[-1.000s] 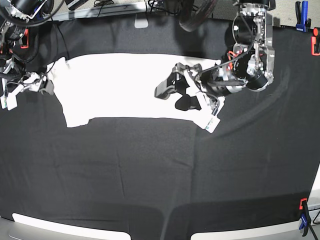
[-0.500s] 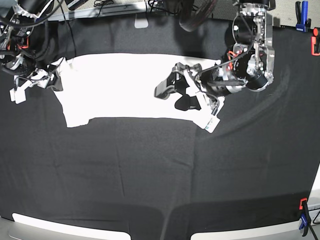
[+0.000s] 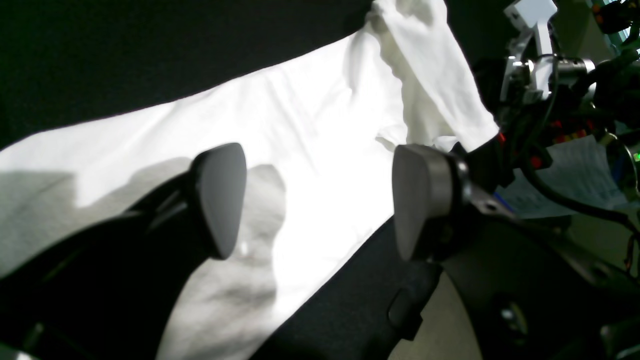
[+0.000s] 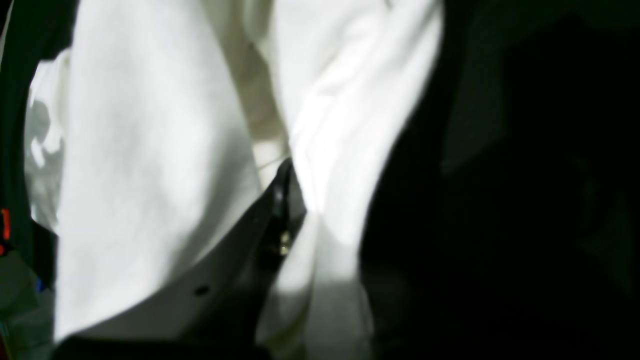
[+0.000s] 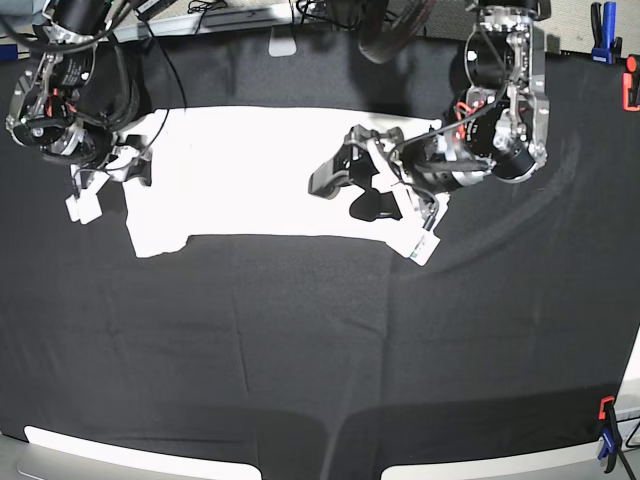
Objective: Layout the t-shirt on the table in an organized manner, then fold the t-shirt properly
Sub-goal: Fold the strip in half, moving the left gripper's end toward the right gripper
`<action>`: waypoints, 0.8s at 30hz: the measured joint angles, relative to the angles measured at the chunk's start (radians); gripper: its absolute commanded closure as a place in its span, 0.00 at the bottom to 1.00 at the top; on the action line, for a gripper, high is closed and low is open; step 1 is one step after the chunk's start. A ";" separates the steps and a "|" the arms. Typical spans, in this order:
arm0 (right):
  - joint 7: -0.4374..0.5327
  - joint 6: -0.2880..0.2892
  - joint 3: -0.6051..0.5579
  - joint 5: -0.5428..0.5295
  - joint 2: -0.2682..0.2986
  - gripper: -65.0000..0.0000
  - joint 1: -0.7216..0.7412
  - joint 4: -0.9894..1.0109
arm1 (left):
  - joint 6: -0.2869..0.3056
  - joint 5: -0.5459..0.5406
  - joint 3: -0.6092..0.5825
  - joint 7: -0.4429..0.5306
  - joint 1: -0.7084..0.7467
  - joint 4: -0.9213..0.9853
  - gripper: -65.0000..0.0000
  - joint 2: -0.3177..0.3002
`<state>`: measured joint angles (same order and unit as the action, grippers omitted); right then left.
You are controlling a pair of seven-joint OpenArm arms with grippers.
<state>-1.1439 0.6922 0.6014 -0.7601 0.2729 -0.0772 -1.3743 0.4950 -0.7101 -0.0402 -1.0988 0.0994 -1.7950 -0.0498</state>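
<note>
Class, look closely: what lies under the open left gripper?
Under the left gripper lies the white t-shirt, spread on the black table. Whatever the shirt covers stays hidden.

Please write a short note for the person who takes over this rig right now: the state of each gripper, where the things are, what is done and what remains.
Left gripper: open, holding nothing, hovering over the t-shirt's end nearer its own side.
Right gripper: at the opposite end, closed on a fold of white cloth in its wrist view; treat it as gripping the shirt.
T-shirt: lying mostly flat along the far part of the table, plain white side up; one end looks bunched near the right gripper.
Done: the shirt is roughly spread and folded lengthwise into a long narrow strip.
Left: smooth out the bunched end, then make the remaining folds.
</note>
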 measured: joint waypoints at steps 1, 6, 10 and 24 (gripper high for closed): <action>-0.002 0.000 0.025 0.000 0.000 1.00 0.015 0.000 | 0.000 0.001 0.000 -0.001 0.000 0.000 0.35 0.000; -0.003 0.003 0.209 0.024 0.047 1.00 0.106 -0.007 | 0.000 0.000 0.000 -0.001 0.000 0.000 0.35 0.000; -0.004 0.000 0.284 0.053 0.121 1.00 0.115 -0.008 | 0.000 0.000 0.000 -0.001 0.000 0.000 0.35 0.000; -0.006 0.000 0.117 -0.001 0.036 1.00 0.108 -0.254 | 0.000 0.000 0.000 -0.001 0.000 0.000 0.35 0.000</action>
<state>-1.1500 0.6922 0.7181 -0.7609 0.3092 0.0303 -1.6279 0.4950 -0.7097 -0.0402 -1.0996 0.0994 -1.7950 -0.0498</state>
